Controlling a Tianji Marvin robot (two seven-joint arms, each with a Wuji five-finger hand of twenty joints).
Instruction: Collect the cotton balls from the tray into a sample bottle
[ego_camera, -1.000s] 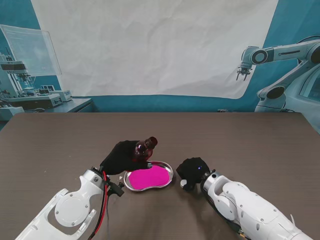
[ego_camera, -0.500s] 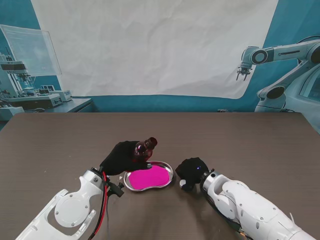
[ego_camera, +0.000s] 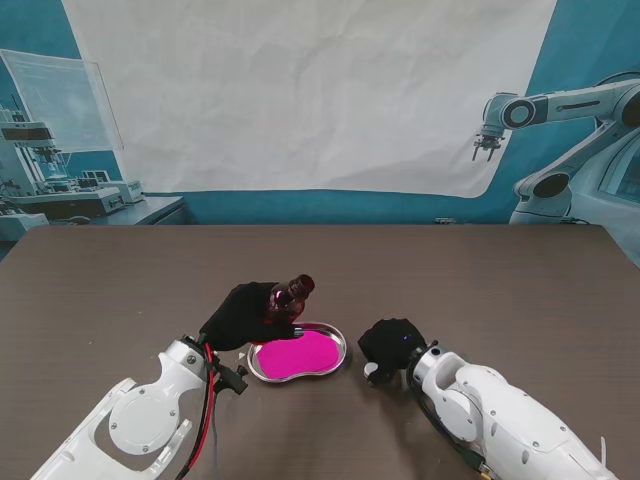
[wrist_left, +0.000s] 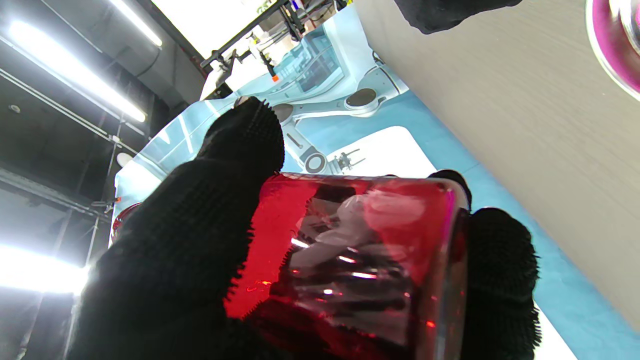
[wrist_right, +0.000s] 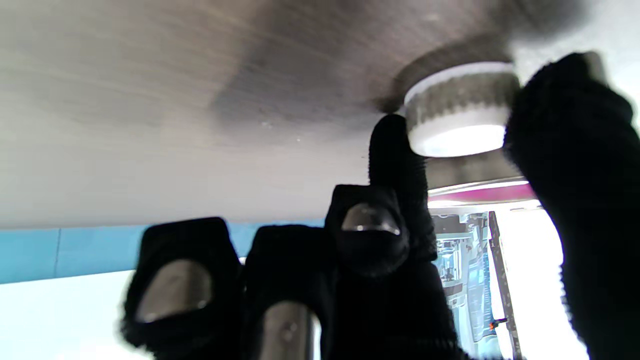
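1. Since a second ago, the right robot hand (ego_camera: 390, 345) has drawn slightly nearer to me and to the right on the worktop (ego_camera: 500, 280), while the left robot hand (ego_camera: 243, 315) has kept its place.
2. Right robot hand: thumb and one finger pinch a white ribbed cap (wrist_right: 457, 115), held just off the worktop beside the tray (ego_camera: 340, 350); the other fingers curl in.
3. Left robot hand: fingers wrapped around the red sample bottle (ego_camera: 293, 293), which tilts with its neck pointing away from me, at the far left edge of the tray.
4. In the left wrist view the bottle (wrist_left: 360, 260) is see-through red glass, and pale, soft shapes inside it look like cotton balls (wrist_left: 370, 215).
5. The tray is a shiny kidney-shaped metal dish with a bright magenta floor (ego_camera: 295, 355); I cannot make out any cotton balls lying on it.
6. Black gloves hide most of the bottle's body in the stand view, and only a white sliver of the cap (ego_camera: 371, 371) shows there.
7. The right wrist view is blurred, and only a strip of the tray's rim (wrist_right: 475, 192) shows in it.
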